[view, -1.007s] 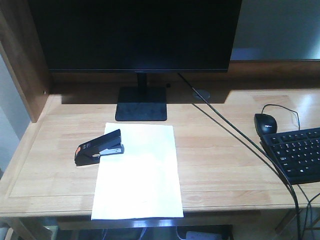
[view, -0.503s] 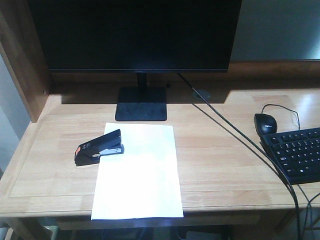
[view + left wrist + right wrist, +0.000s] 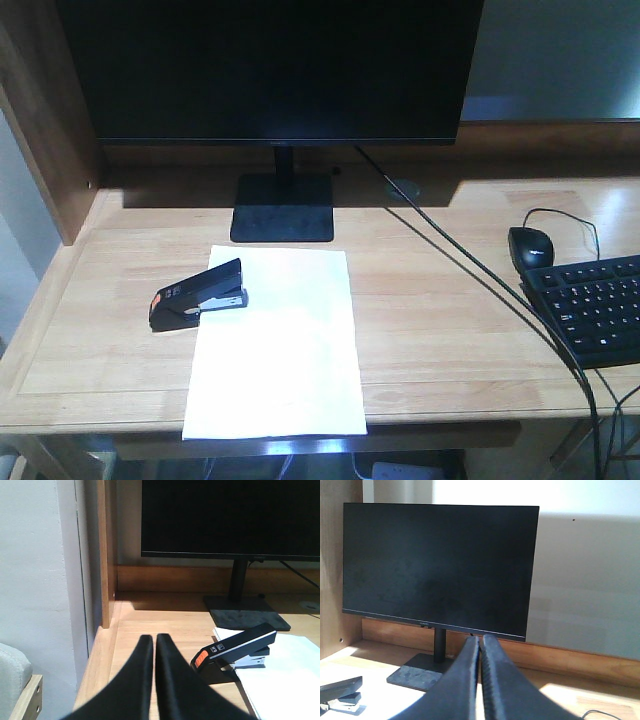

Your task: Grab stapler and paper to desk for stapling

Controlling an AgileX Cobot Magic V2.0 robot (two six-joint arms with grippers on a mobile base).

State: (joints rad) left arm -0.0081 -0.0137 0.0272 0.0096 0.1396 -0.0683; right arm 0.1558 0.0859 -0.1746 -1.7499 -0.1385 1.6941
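Observation:
The white paper (image 3: 277,345) lies flat on the light-wood desk (image 3: 450,330), its near edge at the desk's front. The black stapler (image 3: 197,295) with its orange-red patch sits on the sheet's upper left corner, jaw over the paper. In the left wrist view, the stapler (image 3: 235,647) rests on the paper (image 3: 285,680) to the right of my left gripper (image 3: 154,638), which is shut and empty. My right gripper (image 3: 480,639) is shut, holding nothing, above the desk, with the stapler (image 3: 339,689) low at the left edge. Neither gripper shows in the front view.
A black monitor (image 3: 270,70) on a square stand (image 3: 283,208) fills the back. A black mouse (image 3: 530,246) and keyboard (image 3: 595,308) lie at the right, with cables (image 3: 470,265) crossing the desk. A wooden side panel (image 3: 45,130) rises at the left.

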